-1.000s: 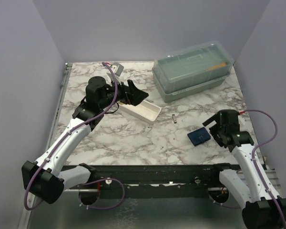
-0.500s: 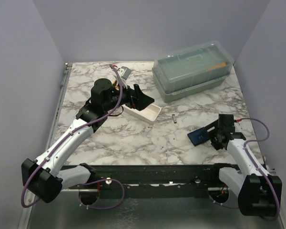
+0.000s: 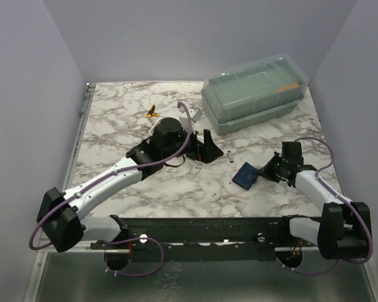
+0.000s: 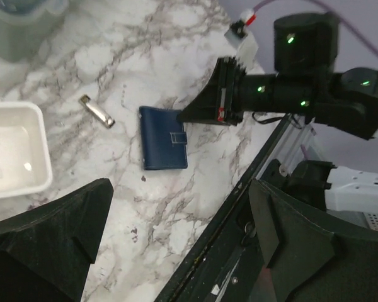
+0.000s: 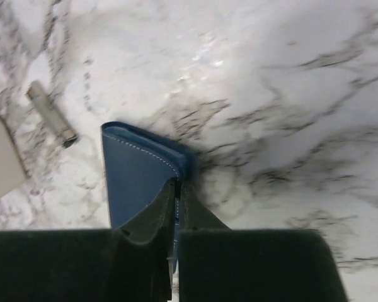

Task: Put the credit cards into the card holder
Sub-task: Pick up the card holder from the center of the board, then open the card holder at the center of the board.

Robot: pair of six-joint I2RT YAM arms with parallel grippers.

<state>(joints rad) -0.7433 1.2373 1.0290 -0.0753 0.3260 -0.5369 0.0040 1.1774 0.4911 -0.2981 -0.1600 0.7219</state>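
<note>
A: Right end effector (image 5: pixel 176 189) is noted pinched almost shut on a thin edge of the card holder (image 5: pixel 135 182). The holder is lying closed and flat on the desk (image 3: pixel 176 189), right of centre, just near of the metal cylinder (image 3: pixel 229 155).

B: Left end effector (image 4: pixel 179 189)?

A: Jaws spread wide, nothing held, hanging above the desk beside the white tray (image 4: pixel 12 151). The credit cards cannot be made out for certain; a small yellow-and-dark item (image 3: pixel 152 113) is noted at the far left, too small to name.

B: Risks to be logged?

A: The bite is shallow, so only the rim is caught. If the holder is lifted or dragged, it may be pulled free and dropped. If only one flap is caught, the holder could be swung open unevenly or flipped face down, with the pockets hidden.

B: Anything else?

A: The cylinder could be knocked and set rolling if the holder is slid to the far side. The two arms are close together, and contact is possible if the left one is reached in.
</note>
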